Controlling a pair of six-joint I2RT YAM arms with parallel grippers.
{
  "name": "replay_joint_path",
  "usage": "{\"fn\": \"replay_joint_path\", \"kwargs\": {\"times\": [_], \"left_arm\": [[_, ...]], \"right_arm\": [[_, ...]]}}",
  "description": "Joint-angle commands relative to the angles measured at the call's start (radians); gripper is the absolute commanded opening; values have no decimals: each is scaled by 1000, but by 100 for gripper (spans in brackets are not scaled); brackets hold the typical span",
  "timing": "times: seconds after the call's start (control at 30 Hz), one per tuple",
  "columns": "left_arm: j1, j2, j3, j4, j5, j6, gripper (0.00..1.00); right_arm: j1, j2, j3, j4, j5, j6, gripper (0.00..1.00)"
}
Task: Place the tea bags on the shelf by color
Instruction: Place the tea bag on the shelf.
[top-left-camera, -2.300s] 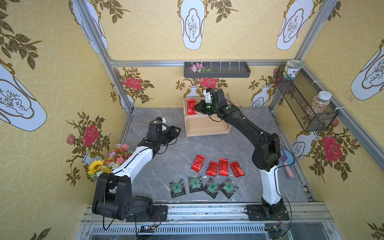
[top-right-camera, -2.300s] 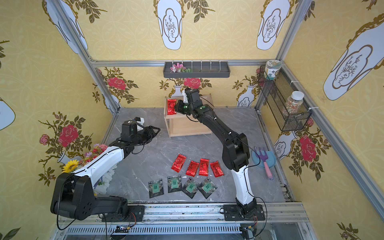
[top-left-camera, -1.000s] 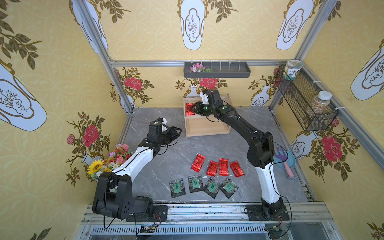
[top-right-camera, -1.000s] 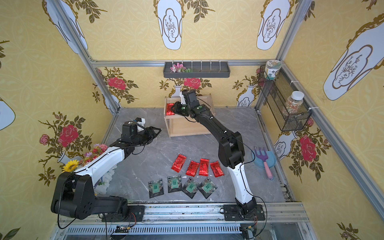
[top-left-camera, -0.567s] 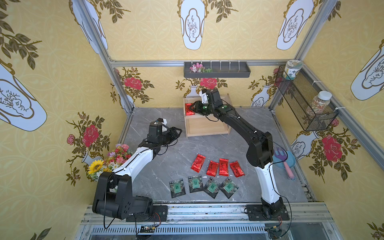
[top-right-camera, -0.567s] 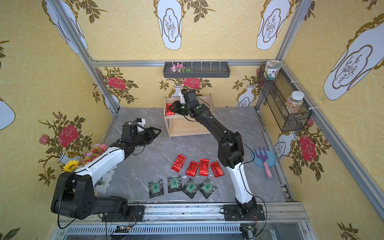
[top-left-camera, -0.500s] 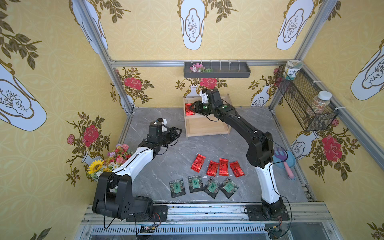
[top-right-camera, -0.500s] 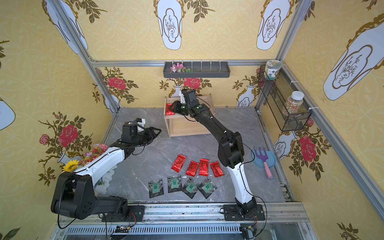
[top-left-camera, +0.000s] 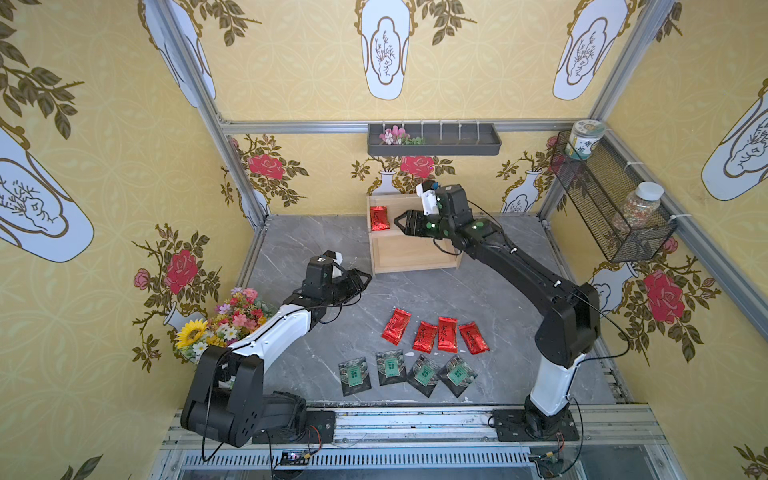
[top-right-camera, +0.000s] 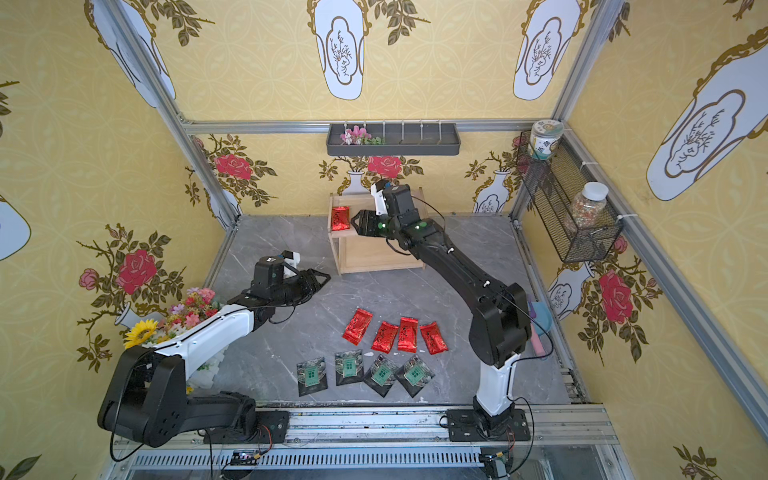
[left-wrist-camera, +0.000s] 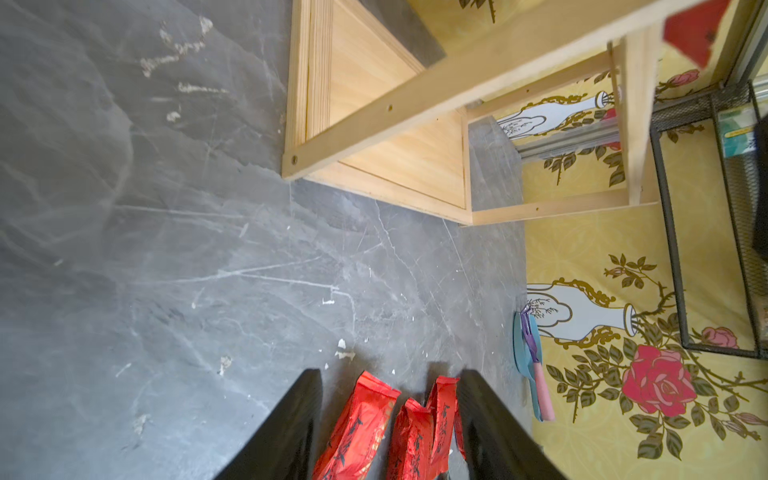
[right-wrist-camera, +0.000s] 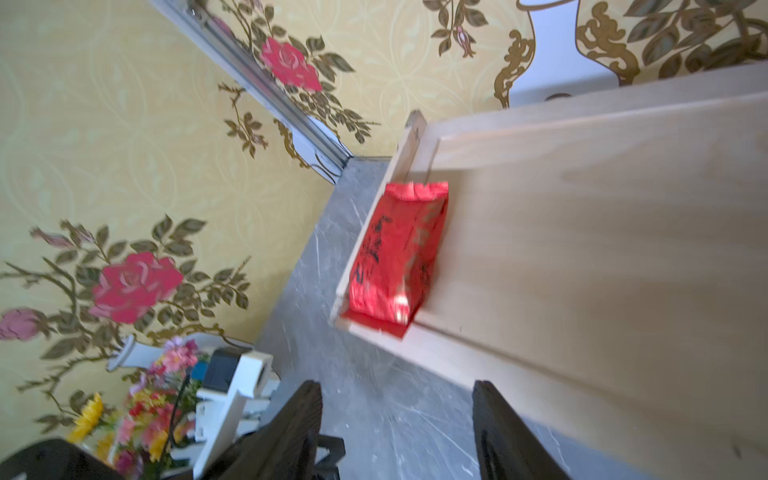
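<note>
- Since a second ago, I'm backing my right gripper (top-left-camera: 402, 224) off the red sachet (top-left-camera: 379, 218), jaws spread, empty.
- My left gripper (top-left-camera: 362, 281) is hovering half-open, gripping nothing.

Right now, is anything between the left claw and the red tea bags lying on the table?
Nothing visible. The left claw is open, and only bare table lies between it and the nearest red bag. The shelf stands off that line.
</note>
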Motion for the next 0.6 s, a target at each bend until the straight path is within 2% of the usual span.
{"fn": "replay_joint_path", "kwargs": {"times": [0.0,0.1,0.23,0.37,0.57], "left_arm": [[-11,-13,-47,50,7,-21,59],[-31,-22,-84,62,-3,-55,59],[-64,-5,-113,65,-9,-76,59],[-88,2,-139,73,-31,-105,59],[-95,13,-151,78,-43,-123,60]], "right_arm": [[70,-102,-162,32,158,-127,64],[172,-189,-343,53,265,-178,64],[296,-221,-529,105,380,-223,65],[369,-170,-605,110,377,-216,68],[418,-143,-683,152,339,-171,77]]}}
